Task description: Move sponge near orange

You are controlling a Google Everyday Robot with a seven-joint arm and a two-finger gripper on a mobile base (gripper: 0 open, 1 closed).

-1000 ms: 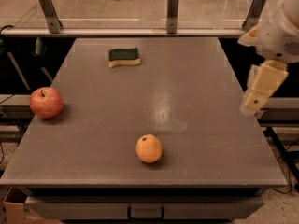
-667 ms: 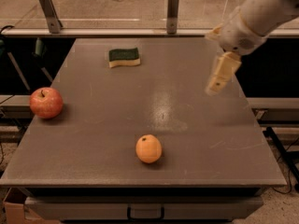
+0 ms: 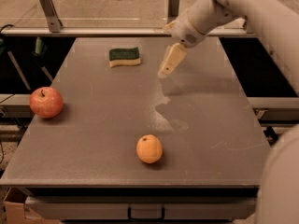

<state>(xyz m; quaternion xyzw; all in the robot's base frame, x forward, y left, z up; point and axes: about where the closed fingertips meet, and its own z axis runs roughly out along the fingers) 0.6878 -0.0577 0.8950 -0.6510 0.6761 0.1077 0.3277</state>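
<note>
1 green-topped yellow sponge; hand hovers near it.

Arm enters from the top-right corner of the camera view and slopes down and to the left, its white link ending in a rounded wrist in the upper middle of the view. Gripper hangs off the wrist's underside, cream-coloured, angled down-left with its tip lowest, sitting just right of centre in the upper half of the view. Another pale, out-of-focus part of the robot body fills the bottom-right corner.
</note>
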